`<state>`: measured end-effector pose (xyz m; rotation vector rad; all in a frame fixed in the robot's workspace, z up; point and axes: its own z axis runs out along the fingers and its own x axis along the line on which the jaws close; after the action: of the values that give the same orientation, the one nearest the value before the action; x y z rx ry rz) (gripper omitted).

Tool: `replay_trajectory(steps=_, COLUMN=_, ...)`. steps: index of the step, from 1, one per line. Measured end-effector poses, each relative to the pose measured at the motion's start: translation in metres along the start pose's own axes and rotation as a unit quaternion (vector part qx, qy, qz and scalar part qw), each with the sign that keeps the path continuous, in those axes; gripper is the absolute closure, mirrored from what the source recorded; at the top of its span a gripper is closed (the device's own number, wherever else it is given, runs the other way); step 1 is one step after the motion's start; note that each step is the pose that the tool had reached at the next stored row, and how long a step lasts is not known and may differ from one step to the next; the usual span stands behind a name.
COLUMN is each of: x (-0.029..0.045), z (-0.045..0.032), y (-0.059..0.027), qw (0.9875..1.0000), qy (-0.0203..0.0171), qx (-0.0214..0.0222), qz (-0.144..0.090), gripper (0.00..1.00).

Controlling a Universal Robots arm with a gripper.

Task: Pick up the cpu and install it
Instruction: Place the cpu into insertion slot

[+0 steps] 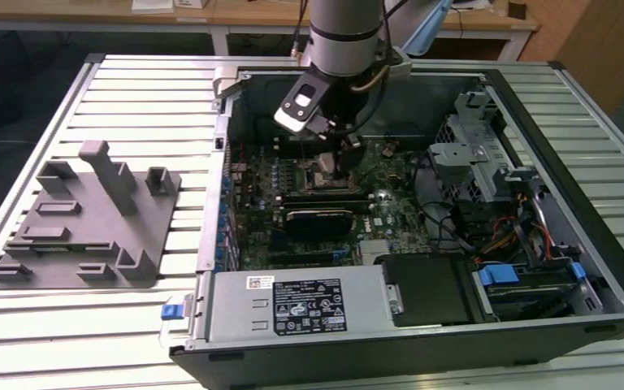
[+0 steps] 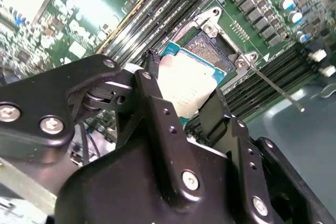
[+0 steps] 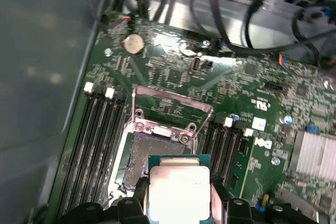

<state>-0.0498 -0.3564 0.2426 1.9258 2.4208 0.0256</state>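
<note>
At the exterior view's left, a grey plastic fixture (image 1: 84, 219) with upright posts lies on the slatted white metal table (image 1: 127, 89). Just beside it, further right, stands the open black tower computer case (image 1: 616, 276), lying on its side with the green motherboard (image 1: 399, 203) exposed. A silver-and-grey robot arm (image 1: 344, 36) reaches down into the case, and its black gripper (image 1: 340, 150) hangs over the board's middle. In both wrist views the gripper (image 3: 178, 196) is clamped on the thin square cpu (image 3: 178, 182) with a silvery metal top and green edge. One black finger (image 2: 152, 103) presses on each of two opposite sides of the cpu (image 2: 189, 85). The cpu sits partly over the open square black socket (image 3: 137, 156), whose metal load plate (image 3: 170, 109) is swung up. It seems to be tilted and just above the socket, though contact cannot be told. Further right in the exterior view are a grey metal drive cage (image 1: 474, 154) and, along the near wall, a silver power supply box (image 1: 290, 305).
</note>
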Motion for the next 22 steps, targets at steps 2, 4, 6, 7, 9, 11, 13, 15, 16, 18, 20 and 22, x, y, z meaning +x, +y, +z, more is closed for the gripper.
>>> replay_trajectory(steps=2, x=0.0000, z=0.0003, y=0.0000, qw=0.9998, qy=-0.0008, qx=0.0005, qz=0.018, gripper=0.45)
replay_trajectory(steps=4, x=0.0000, z=0.0006, y=0.0000, qw=0.9993, qy=-0.0015, qx=0.0010, qz=0.036, gripper=0.45)
replay_trajectory(steps=6, x=0.0000, z=0.0011, y=0.0000, qw=0.9985, qy=-0.0022, qx=0.0014, qz=0.054, gripper=0.45)
replay_trajectory(steps=7, x=0.0000, z=0.0015, y=-0.0001, qw=0.9980, qy=-0.0026, qx=0.0017, qz=0.063, gripper=0.45)
replay_trajectory(steps=9, x=0.0001, z=0.0022, y=-0.0001, qw=0.9970, qy=-0.0033, qx=0.0021, qz=0.078, gripper=0.45)
replay_trajectory(steps=11, x=0.0000, z=0.0028, y=-0.0002, qw=0.9968, qy=-0.0035, qx=0.0022, qz=0.080, gripper=0.45)
replay_trajectory(steps=13, x=0.0000, z=0.0028, y=-0.0002, qw=0.9968, qy=-0.0035, qx=0.0023, qz=0.080, gripper=0.45)
replay_trajectory(steps=15, x=0.0001, z=0.0030, y=-0.0001, qw=0.9968, qy=-0.0033, qx=0.0022, qz=0.080, gripper=0.45)
replay_trajectory(steps=16, x=0.0001, z=0.0030, y=-0.0001, qw=0.9968, qy=-0.0033, qx=0.0021, qz=0.080, gripper=0.45)
replay_trajectory(steps=18, x=0.0002, z=0.0046, y=-0.0002, qw=0.9968, qy=-0.0031, qx=0.0020, qz=0.080, gripper=0.45)
replay_trajectory(steps=20, x=0.0002, z=0.0073, y=-0.0003, qw=0.9968, qy=-0.0033, qx=0.0022, qz=0.080, gripper=0.45)
replay_trajectory(steps=22, x=0.0003, z=0.0101, y=-0.0004, qw=0.9968, qy=-0.0033, qx=0.0022, qz=0.080, gripper=0.45)
